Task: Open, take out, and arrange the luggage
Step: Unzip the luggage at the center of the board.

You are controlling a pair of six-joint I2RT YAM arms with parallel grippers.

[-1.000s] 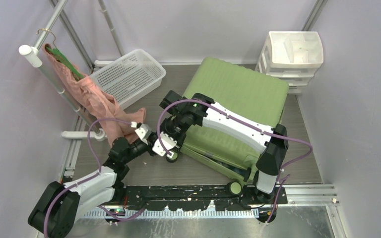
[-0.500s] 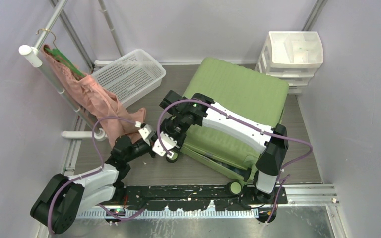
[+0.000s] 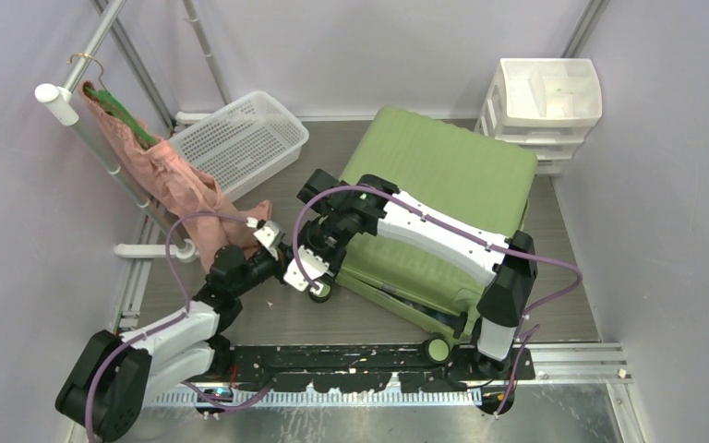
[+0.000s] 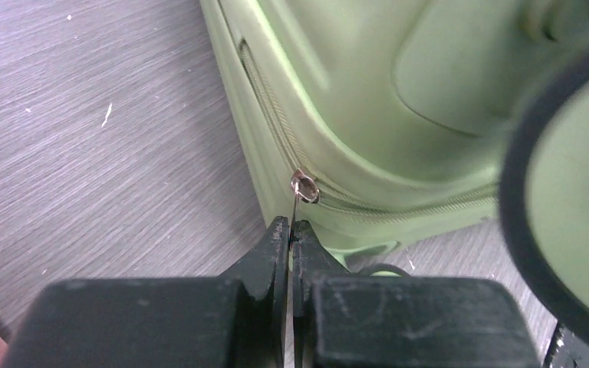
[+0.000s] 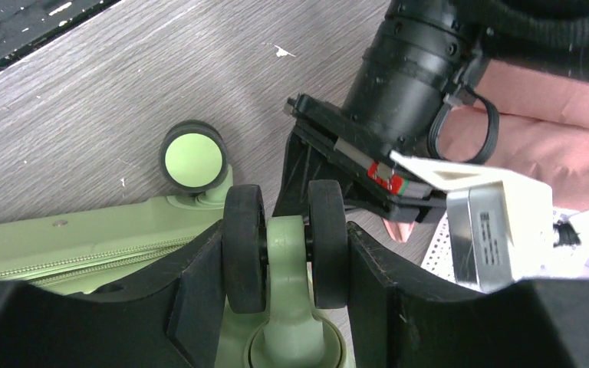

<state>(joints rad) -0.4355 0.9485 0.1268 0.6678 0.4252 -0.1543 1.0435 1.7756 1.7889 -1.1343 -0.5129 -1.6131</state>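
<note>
Luggage [image 3: 438,198]: lies flat and closed at the middle of the table [image 3: 268,318], zip partly undone, near-left corner toward the arms.

Right gripper [image 5: 285,247]: jaws clamped across the twin wheel [image 5: 245,245] at that corner. Risk: the wheel may swivel or roll in the hold, letting the case slide when the zip is drawn.

Left gripper [image 4: 290,234]: pinched together on the thin zip pull [image 4: 297,203]. Risk: a tug off the track's line could slip the pull free, or jam the zip at the corner bend.
</note>
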